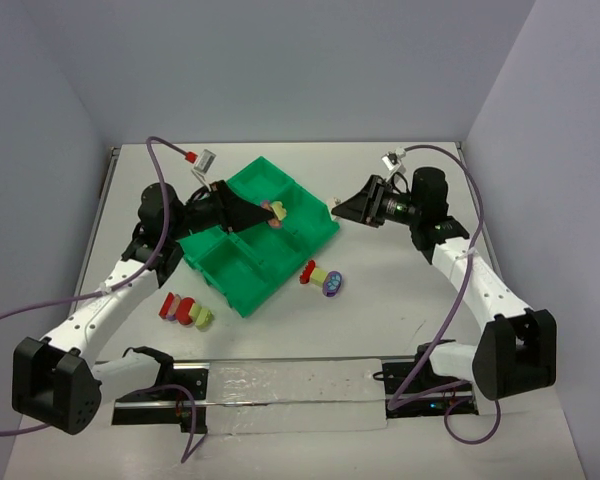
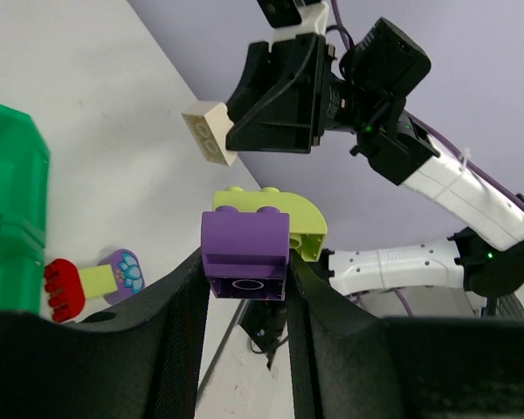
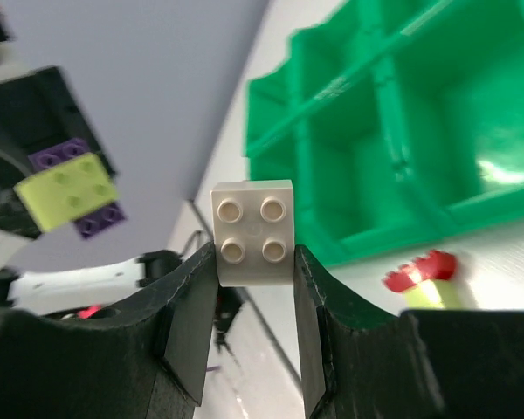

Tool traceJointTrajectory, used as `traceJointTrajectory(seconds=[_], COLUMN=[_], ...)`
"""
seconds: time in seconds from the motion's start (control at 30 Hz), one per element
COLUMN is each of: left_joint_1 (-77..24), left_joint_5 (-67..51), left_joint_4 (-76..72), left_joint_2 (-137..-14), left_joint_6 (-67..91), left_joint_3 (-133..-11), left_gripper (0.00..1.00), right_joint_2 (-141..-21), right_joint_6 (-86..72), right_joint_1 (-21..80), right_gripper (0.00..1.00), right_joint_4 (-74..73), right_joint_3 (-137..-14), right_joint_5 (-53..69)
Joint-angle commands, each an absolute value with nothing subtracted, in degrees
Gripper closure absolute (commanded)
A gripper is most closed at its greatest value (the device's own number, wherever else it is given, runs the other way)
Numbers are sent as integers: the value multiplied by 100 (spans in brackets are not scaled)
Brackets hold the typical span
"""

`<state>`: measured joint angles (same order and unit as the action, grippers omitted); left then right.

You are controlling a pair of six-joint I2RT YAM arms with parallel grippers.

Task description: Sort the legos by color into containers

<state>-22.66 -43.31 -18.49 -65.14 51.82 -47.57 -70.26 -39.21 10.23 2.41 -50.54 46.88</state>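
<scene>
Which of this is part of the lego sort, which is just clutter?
Job:
bright green plastic compartment tray
white square plastic brick
purple plastic brick stuck to a yellow-green one
red, yellow-green and purple brick row on the table
red and yellow brick cluster on the table

Lying about:
purple cables
crinkled clear plastic sheet at the near edge

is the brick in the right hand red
No, the right hand is clamped on a white brick with four studs, seen plainly in the right wrist view.
</scene>
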Motion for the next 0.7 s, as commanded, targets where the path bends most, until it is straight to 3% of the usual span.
traceJointTrajectory(seconds=[0.0,0.47,0.67], left_joint_1=[-1974,-1666,-1626], left_joint_5=[-4325,-4200,-4407], left_joint_4=[-1574,-219,-329], left_joint_2=[-6313,-6310,-6390], left_joint_6=[4996,4456,4636], left_joint_3=[-5215,-5883,-5779], left_gripper=[100,100,100], right_joint_2=[-7346,-9588,-10323], right_joint_6=[-2927,-2623,-2686], right_joint_1=[1283,2397,2490], right_gripper=[100,100,91], right_joint_4=[-1116,-2161,-2504], right_joint_3=[-5572,-7663,-8380], right_joint_5=[3638,1781,1404])
